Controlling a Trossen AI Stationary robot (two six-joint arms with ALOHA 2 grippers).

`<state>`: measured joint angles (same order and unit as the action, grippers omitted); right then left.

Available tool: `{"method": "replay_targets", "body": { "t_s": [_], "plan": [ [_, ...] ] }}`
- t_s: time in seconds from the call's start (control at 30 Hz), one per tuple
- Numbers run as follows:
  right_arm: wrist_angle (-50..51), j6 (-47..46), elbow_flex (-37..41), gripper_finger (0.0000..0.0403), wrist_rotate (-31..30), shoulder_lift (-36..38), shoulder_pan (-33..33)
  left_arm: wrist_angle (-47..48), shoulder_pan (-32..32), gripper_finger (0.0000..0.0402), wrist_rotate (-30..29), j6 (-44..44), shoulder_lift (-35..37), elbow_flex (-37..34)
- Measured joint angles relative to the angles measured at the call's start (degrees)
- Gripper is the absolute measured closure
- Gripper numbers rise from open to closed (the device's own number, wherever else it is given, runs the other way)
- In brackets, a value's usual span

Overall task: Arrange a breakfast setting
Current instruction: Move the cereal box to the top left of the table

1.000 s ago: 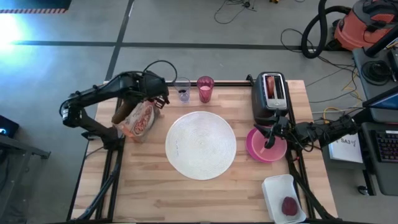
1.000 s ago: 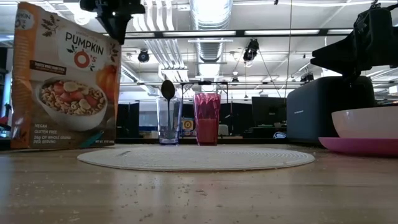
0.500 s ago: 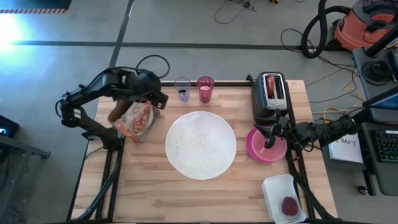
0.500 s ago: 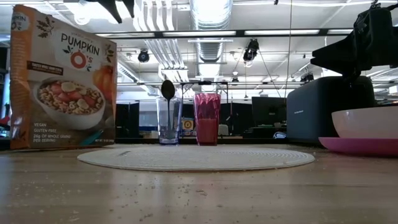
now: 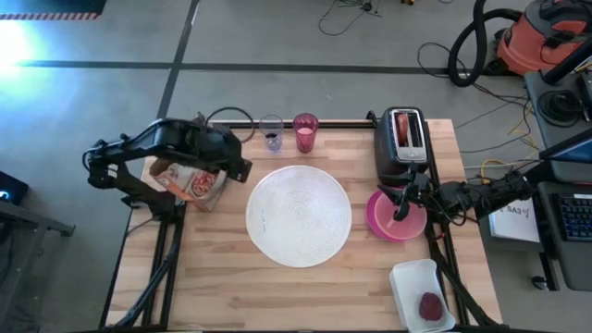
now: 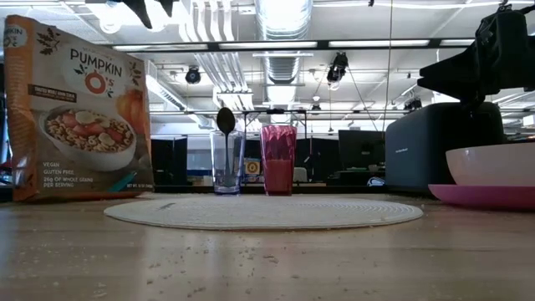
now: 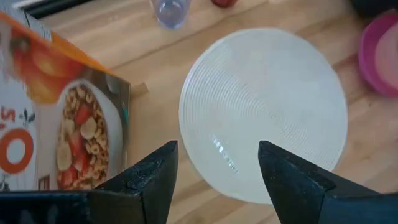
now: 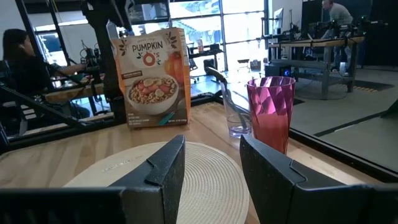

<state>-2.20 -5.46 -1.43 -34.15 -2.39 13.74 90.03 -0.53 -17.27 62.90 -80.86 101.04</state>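
The big white round disc (image 5: 299,215) lies flat in the middle of the table (image 5: 231,287), bare, so the setting is not yet built on it. Just to its right, the translucent pink bowl (image 5: 400,207) sits on the magenta plate (image 5: 377,222), directly in front of the black toaster (image 5: 404,143), which holds the round toasted bread (image 5: 403,125). Behind the disc, at the far edge, the pink tumbler (image 5: 305,132) stands upright beside a clear glass (image 5: 271,132) holding the dark spoon (image 6: 226,125). The small dark-red fruit (image 5: 431,306) rests in a white tray (image 5: 407,277) at the near right corner.

The right hand (image 5: 403,197) hovers over the bowl and plate, its fingers parted and holding nothing. The left hand (image 7: 214,174) is above the left side of the table, also spread open and empty; just below and beside it the cereal box (image 5: 190,180) stands upright on the table.

The likely step is moving the plate and bowl onto the disc. To do this well, the right hand should come down on the plate's rim rather than the bowl's thin wall, lift level so the bowl does not slide, and set the pair centred on the disc. The toaster stands close behind, so the lift should draw away from it. The box could topple if the left arm brushes it.
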Motion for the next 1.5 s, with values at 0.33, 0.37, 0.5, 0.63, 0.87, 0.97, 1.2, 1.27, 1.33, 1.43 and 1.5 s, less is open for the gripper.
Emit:
{"method": "replay_targets", "body": {
  "t_s": [0.33,0.37,0.5,0.63,0.87,0.97,1.2,1.27,1.33,1.43,1.5],
  "plan": [
    [-0.02,0.0,0.0,0.0259,0.0,0.0,-0.01,-0.02,4.09,0.0195,1.74,6.99,-0.02,-5.1],
    [-0.01,-0.06,0.0,0.0259,0.0,0.0,0.0,-0.01,4.62,0.0195,2.49,7.73,-0.02,-5.12],
    [-0.02,-0.04,-0.02,0.0259,0.0,0.0,0.0,-0.01,7.18,0.0195,6.31,11.65,0.0,-5.18],
    [-0.02,-0.03,-0.01,0.0259,0.0,0.0,-0.01,-0.06,10.99,0.0195,7.98,17.46,0.07,-7.56],
    [-0.01,0.04,0.0,0.0259,0.0,0.0,-0.01,-0.04,19.19,0.0198,7.9,32.69,0.07,-17.14],
    [-0.02,0.02,0.0,0.0259,0.0,0.0,0.0,-0.02,22.74,0.0199,7.88,39.77,0.07,-20.11],
    [-0.02,-0.03,0.0,0.0259,0.0,-0.02,0.0,-0.03,30.07,0.0199,7.55,55.32,0.07,-26.21],
    [-0.02,-0.01,0.0,0.0259,0.0,0.0,0.0,0.0,31.21,0.0199,7.44,58.71,0.07,-28.03],
    [-0.02,-0.03,0.0,0.0259,0.0,0.0,-0.02,0.0,31.99,0.0199,7.38,61.36,0.07,-29.6],
    [-0.02,0.02,-0.01,0.0259,0.0,-0.01,0.0,-0.01,32.5,0.0199,7.38,64.26,0.07,-31.76],
    [0.0,-0.05,0.0,0.0259,0.0,-0.02,0.0,-0.03,32.48,0.0199,7.32,66.17,0.07,-33.29]
  ]
}}
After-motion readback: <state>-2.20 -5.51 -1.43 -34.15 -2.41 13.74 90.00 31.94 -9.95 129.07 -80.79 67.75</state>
